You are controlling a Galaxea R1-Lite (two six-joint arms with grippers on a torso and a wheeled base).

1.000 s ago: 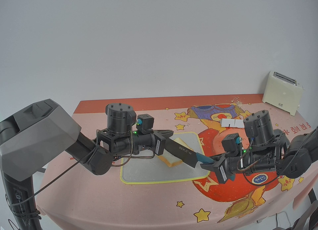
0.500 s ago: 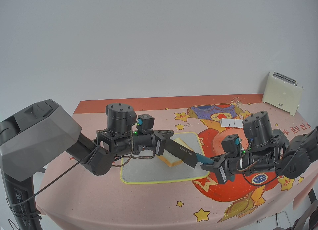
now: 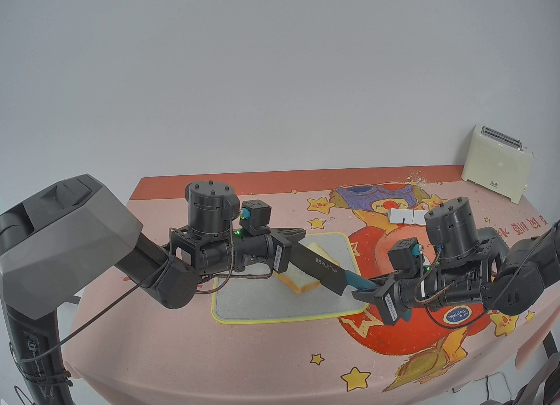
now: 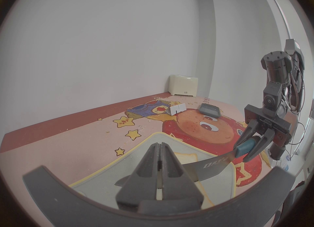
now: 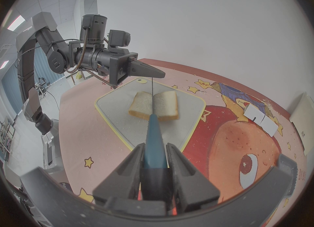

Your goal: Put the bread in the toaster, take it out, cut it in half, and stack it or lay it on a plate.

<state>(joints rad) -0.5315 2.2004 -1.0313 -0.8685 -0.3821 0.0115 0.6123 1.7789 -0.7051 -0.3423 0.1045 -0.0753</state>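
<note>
A slice of bread (image 5: 163, 105) lies on the white, yellow-rimmed cutting board (image 5: 117, 106). My right gripper (image 5: 153, 146) is shut on the blue handle of a knife (image 5: 153, 132). The dark blade (image 3: 318, 265) stands on edge across the middle of the slice (image 3: 300, 282); how deep it sits I cannot tell. My left gripper (image 3: 300, 232) is shut on nothing and hovers just above the board's (image 3: 262, 304) far side, beside the blade tip. In the left wrist view the bread (image 4: 184, 157) lies past the shut fingers (image 4: 170, 165), with the right gripper (image 4: 256, 141) holding the knife (image 4: 209, 167).
The cream toaster (image 3: 497, 162) stands at the table's back right corner. A small white block (image 3: 408, 216) lies behind my right arm, and a grey object (image 4: 209, 110) lies near it. Crumbs are scattered near the back edge.
My right wrist has dipped slightly. Knife, bread and left arm stay almost where they were.
</note>
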